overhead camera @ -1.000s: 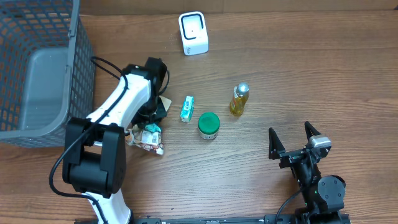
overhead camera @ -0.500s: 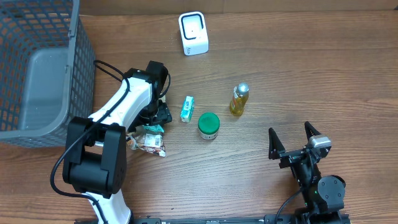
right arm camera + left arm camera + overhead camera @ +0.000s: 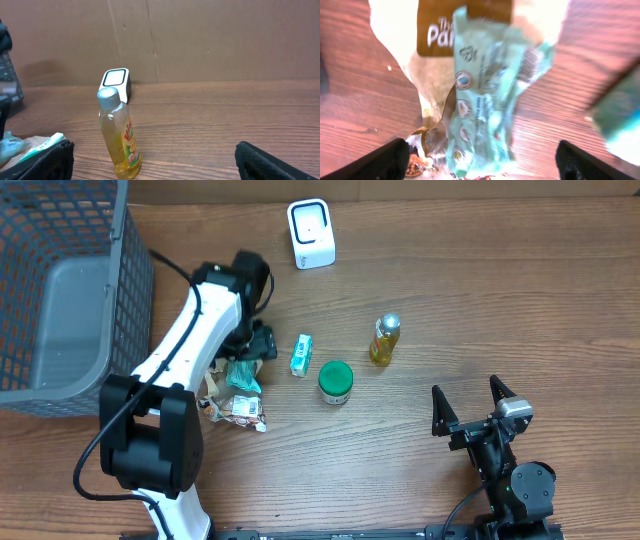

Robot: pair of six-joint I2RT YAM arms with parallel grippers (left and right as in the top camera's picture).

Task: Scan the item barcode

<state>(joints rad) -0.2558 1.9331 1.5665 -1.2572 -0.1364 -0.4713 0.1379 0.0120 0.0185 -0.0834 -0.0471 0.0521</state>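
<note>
A crumpled teal snack packet lies on the wood on top of a white and brown packet; from overhead the teal packet sits left of centre. My left gripper hovers just above it, open, its black fingertips wide on either side and nothing between them. From overhead the left gripper is at the packet's far end. The white barcode scanner stands at the back. My right gripper is open and empty near the front right, seen overhead as the right gripper.
A yellow bottle stands upright in front of the right gripper. A green-lidded jar and a small teal box lie mid-table. Another snack packet lies nearer the front. A grey mesh basket fills the far left.
My left gripper has opened and let go of the teal packet, then drawn back toward the far side, leaving the packet on the table. The right arm has not moved.
</note>
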